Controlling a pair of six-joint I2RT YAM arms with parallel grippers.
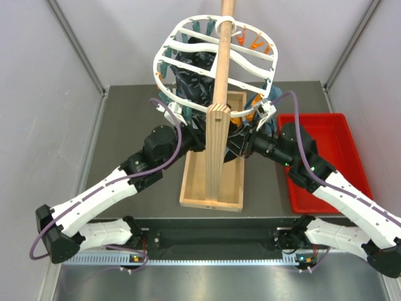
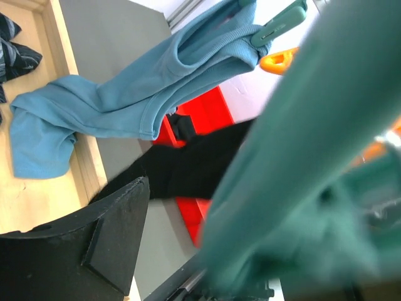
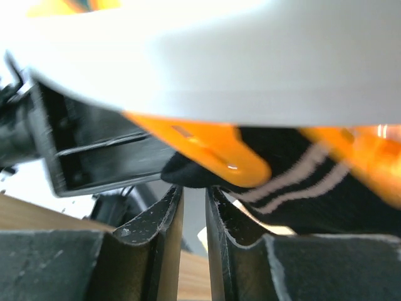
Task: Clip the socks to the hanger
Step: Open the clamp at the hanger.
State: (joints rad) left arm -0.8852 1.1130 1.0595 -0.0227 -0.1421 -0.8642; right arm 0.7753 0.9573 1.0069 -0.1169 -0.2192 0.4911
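Black right fingers (image 3: 194, 192) stand almost pressed together in the right wrist view, with only a slim slit between them. Just above that slit sits the tip of a dark sock (image 3: 294, 175) with pale stripes, beside an orange clothespin (image 3: 213, 152) that hangs from the blurred white rim of the hanger (image 3: 219, 56). Whether the fingers nip the fabric cannot be told.

On the left arm only one finger (image 2: 119, 219) shows, at the lower left of its wrist view, so how far that pair is spread cannot be told either. Beyond it a plain black sock (image 2: 188, 166) stretches across the middle. A blue cloth (image 2: 125, 100) hangs from a teal clothespin (image 2: 279, 22), and its end dangles above the wooden base (image 2: 37, 207). A large teal blur fills the right side.

Only the top view shows the whole layout. The hanger sits high on a wooden pole (image 1: 220, 63) at the far centre, and both arms reach in under its near rim. A red tray (image 1: 326, 138) lies on the grey surface (image 1: 125, 125) to the right.
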